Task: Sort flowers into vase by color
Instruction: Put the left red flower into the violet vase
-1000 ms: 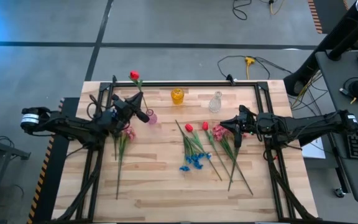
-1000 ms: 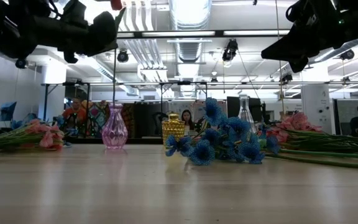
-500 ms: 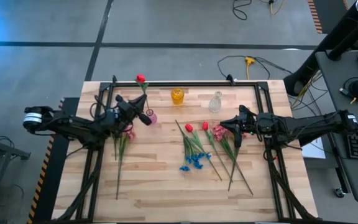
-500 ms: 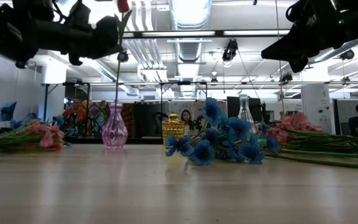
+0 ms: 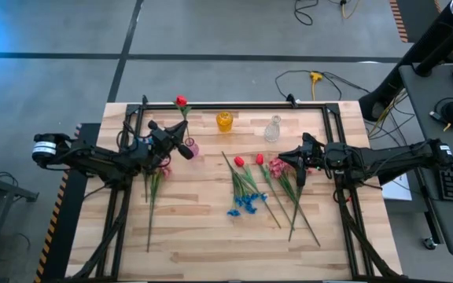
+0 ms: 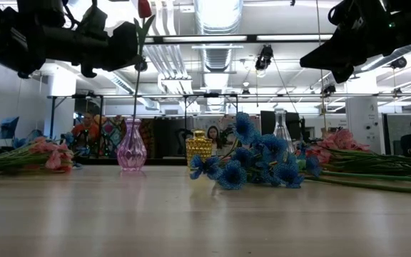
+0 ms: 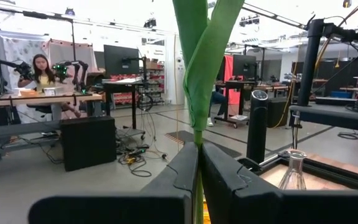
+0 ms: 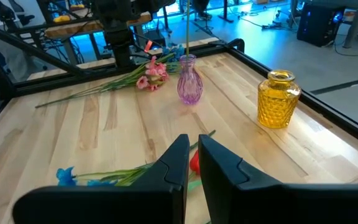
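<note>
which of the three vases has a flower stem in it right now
The pink vase, beside the left gripper: the held red tulip's stem runs down into it. The yellow vase and clear vase stand empty.

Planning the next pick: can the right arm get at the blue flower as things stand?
Probably yes. The right gripper, shut and empty, hovers over the pink flowers; the blue flower lies nearby, heads uncovered, though its stem crosses the red tulips' stems.

1. Table (image 5: 211,228): pale wood planks, black frame.
2. Vases: translucent pink vase (image 6: 131,151); amber-yellow knobbed vase (image 8: 279,99); clear glass vase (image 5: 272,130).
3. Flowers: red tulip (image 5: 181,101), red buds (image 5: 239,160), blue blooms (image 6: 262,160), pink blooms (image 6: 48,153); green stems.
4. Arms black.
</note>
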